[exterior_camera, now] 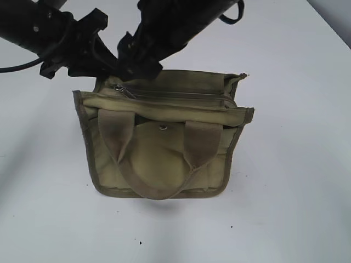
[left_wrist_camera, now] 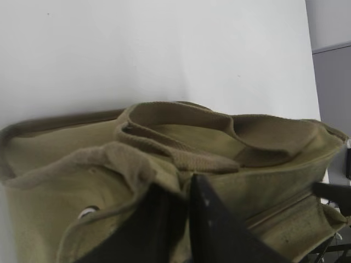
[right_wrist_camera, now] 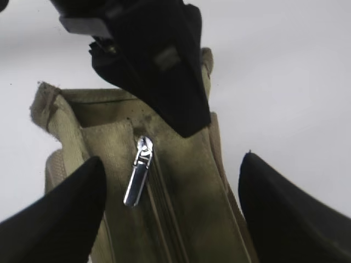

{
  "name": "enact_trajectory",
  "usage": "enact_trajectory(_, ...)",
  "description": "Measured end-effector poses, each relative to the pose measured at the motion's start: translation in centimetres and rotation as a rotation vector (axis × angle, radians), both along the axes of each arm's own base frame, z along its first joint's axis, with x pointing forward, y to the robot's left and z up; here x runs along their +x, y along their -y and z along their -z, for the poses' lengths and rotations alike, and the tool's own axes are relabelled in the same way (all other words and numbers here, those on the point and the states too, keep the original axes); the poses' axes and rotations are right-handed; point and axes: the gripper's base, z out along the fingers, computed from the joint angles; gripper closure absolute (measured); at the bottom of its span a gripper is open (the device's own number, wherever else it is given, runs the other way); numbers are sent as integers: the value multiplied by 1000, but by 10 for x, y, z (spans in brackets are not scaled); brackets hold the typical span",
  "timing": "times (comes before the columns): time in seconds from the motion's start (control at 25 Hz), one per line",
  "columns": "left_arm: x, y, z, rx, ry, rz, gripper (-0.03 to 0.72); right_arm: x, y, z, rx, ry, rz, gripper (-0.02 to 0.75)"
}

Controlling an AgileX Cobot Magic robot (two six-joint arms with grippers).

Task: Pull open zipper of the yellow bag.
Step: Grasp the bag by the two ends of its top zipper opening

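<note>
Zipper (right_wrist_camera: pixel 159 203) with khaki tape runs along the top of the small khaki-yellow canvas bag (exterior_camera: pixel 159 159), and its silver metal pull tab (right_wrist_camera: pixel 137 172) lies flat near the left end. I see the bag standing upright in the middle of the white bench (exterior_camera: pixel 285 208), its two webbing handles (exterior_camera: pixel 159 164) hanging over the front pocket with a round snap stud (exterior_camera: pixel 163 127). My left end effector (left_wrist_camera: pixel 186 189) has its fingers almost together, pinching canvas at the bag's top edge. My right end effector (right_wrist_camera: pixel 170 213) is spread wide on both sides of the pull tab, not touching it.
</note>
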Motion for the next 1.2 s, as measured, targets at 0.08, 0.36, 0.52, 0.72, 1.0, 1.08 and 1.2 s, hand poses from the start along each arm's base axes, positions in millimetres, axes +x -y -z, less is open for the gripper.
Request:
enact_trajectory(0.08,1,0,-2,1,11,12,641,3,-11,7,-15,2,-20,156)
enact_trajectory(0.36,1,3,-15,2,22,63,656,8,-19,22,-75,4,-45,182)
enact_trajectory(0.52,0,4,-17,1,18,80,656,8,-17,25,-118,5,-47,266)
enact_trajectory(0.72,0,4,-17,4,16,84,657,8,-16,25,-133,0,-49,353)
enact_trajectory(1.0,-2,5,-17,6,7,97,657,5,-14,24,-134,-50,-23,367)
enact_trajectory(1.08,-2,5,-17,6,8,98,657,2,-11,18,-131,-55,-18,367)
enact_trajectory(1.2,-1,5,-18,4,11,97,657,-3,-8,8,-126,-58,-16,367)
